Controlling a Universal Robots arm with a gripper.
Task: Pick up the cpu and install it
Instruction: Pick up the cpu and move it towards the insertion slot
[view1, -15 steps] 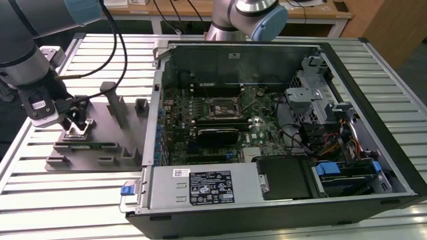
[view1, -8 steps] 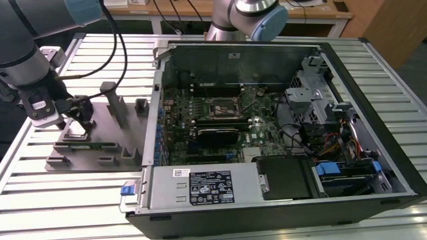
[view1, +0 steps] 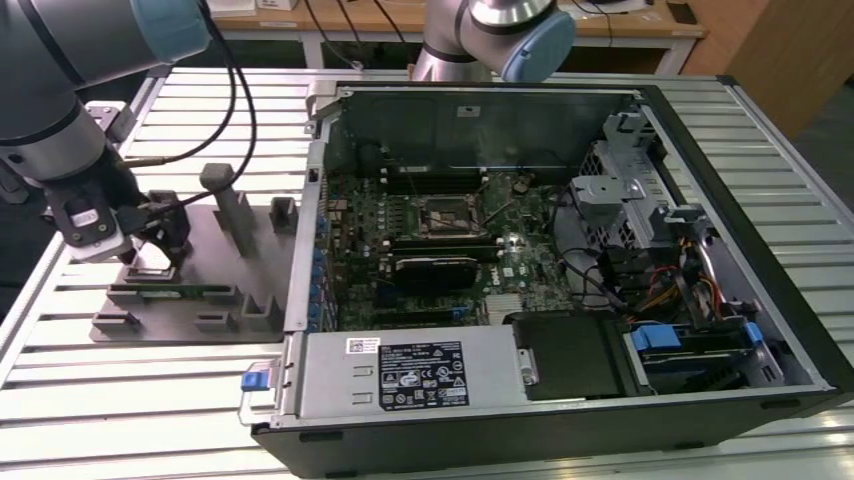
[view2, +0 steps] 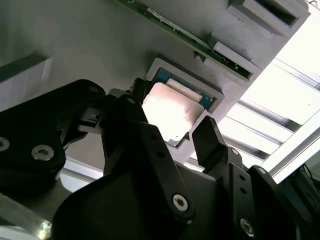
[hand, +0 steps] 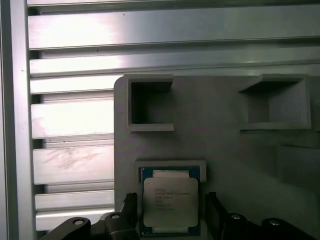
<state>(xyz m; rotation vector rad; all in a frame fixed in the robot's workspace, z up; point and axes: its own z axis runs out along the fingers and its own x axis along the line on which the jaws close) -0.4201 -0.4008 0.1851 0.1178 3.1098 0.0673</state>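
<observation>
1. Gripper: black, two-fingered, on the arm at the exterior view's left. It is lowered over the grey fixture plate, with its fingers apart and one on each side of the cpu. They do not touch its edges.
2. Cpu: square chip with a silver metal lid on a green base. It lies flat in a raised-rim pocket of the fixture plate, between the fingertips, and is not lifted.
3. Fixture plate: grey, with upright posts and open rectangular pockets. A narrow green circuit board lies in it just beside the cpu pocket.
4. Table: slatted aluminium, carrying both the plate and the case.
5. Computer case: black, with its side open, to the exterior view's right of the plate. The motherboard socket sits well apart from the cpu.
6. Second robot arm: has a blue-capped joint and stands behind the case.
</observation>
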